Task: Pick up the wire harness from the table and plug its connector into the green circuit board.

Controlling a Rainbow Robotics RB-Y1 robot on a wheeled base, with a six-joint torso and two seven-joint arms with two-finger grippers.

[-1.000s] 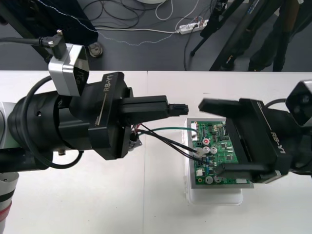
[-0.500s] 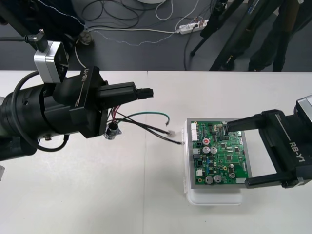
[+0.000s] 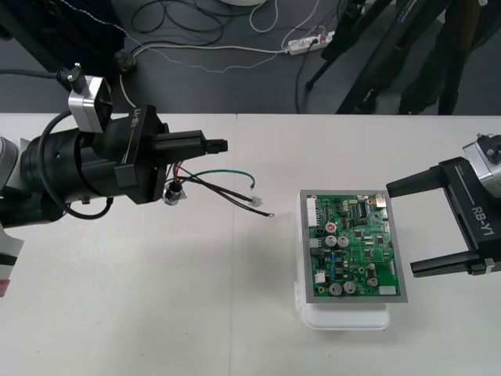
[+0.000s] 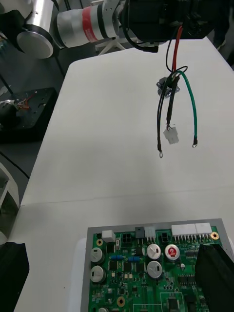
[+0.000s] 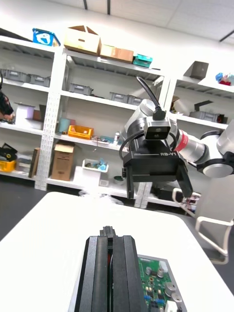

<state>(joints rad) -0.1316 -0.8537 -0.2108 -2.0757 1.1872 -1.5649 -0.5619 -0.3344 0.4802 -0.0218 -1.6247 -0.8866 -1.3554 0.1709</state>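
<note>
Green circuit board (image 3: pixel 352 243) on its white base (image 3: pixel 344 317) is sitting right of centre on the table (image 3: pixel 156 298) in the front view. The left gripper (image 3: pixel 215 146) is hovering well to its left, fingers pressed together on the wire harness (image 3: pixel 190 178), whose red, black and green wires are dangling beneath with the round metal socket (image 3: pixel 174 194) and a small white plug (image 3: pixel 256 200) (clear of the board, not in it). The right gripper (image 3: pixel 401 229) is waiting over the board's right edge, fingers spread wide, gripping nothing.

In the right wrist view the harness (image 4: pixel 169 100) is hanging from the left gripper, beyond the board (image 4: pixel 146 273); whether its ends are touching the table I cannot tell.

In the left wrist view the left fingers (image 5: pixel 112 273) are standing closed, and the right gripper (image 5: pixel 159 194) is facing them, open, beyond the board (image 5: pixel 153 282).
</note>
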